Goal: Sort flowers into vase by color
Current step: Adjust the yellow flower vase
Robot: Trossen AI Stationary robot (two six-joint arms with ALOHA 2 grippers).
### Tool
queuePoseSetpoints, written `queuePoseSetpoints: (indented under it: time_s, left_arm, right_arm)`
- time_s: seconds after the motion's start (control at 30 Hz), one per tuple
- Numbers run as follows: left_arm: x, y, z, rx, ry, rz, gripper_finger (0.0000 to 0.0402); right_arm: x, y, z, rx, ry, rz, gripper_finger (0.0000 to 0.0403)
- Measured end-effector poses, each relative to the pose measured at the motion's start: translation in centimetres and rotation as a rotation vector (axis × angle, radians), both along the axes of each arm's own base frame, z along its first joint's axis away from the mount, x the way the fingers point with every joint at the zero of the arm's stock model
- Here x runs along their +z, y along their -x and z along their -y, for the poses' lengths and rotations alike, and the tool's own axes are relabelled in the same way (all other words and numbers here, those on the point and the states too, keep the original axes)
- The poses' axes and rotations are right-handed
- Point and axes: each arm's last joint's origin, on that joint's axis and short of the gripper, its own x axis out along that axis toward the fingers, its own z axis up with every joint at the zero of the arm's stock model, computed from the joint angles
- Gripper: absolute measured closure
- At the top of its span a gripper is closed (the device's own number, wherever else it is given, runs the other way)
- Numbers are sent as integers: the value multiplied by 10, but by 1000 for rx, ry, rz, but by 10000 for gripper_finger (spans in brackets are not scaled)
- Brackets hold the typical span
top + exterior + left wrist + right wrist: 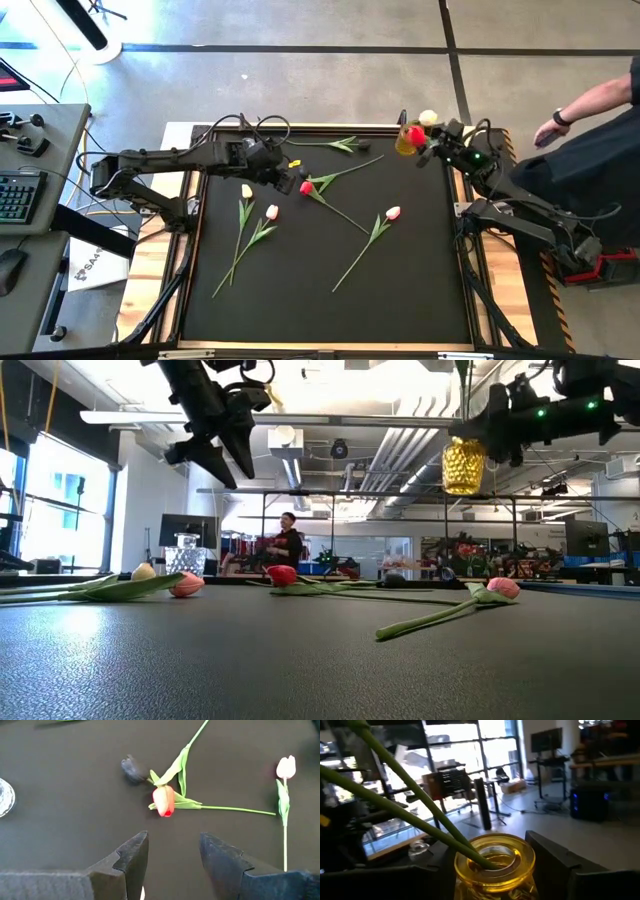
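Several tulips lie flat on the black table (420, 300): a red one (163, 801) with a dark one (132, 770) beside it, a yellow one (247, 190), and pink ones (272, 211) (393, 212). My left gripper (172, 865) hangs open above the table, just short of the red tulip (305, 187). My right gripper (428, 148) is at the table's far right corner, shut on a yellow glass vase (463, 465). The vase holds a red flower (415, 133) and a pale one (428, 117), whose stems (420, 805) stick into its neck. My right gripper holds the yellow vase by its body just below the neck (495, 870), pinched between the two fingers (560, 865), which come at it level from the table's right side. The vase is lifted clear of the table and stands upright, with the stems rising out of its mouth.
A clear cut-glass vase (187, 557) stands on the table's far left part, near the left arm. One more green stem (340, 145) lies by the far edge. A person's arm (580, 110) shows beyond the table's right side. The table's near edge is bare.
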Motion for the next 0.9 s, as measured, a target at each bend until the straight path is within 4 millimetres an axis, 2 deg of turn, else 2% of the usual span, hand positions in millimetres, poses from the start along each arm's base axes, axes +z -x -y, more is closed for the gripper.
queuePoseSetpoints:
  time_s: [0.27, 0.6, 0.7, 0.83, 0.9]
  left_arm:
    - [0, 0, 0, -5, -5, -1, 236]
    - [0, 0, 1, 11, 8, 3, 236]
    - [0, -1, 3, 2, 12, 4, 236]
    - [0, -2, 8, -9, 20, 6, 236]
    - [0, -2, 10, -10, 24, 8, 236]
  right_arm:
    - [-20, -2, 9, -173, -122, -140, 226]
    - [-48, -20, 31, -219, -189, -260, 226]
    - [-65, -14, 34, -264, -207, -160, 226]
    - [-89, 2, 25, -281, -209, -1, 226]
    - [-99, 9, 21, -298, -212, 7, 226]
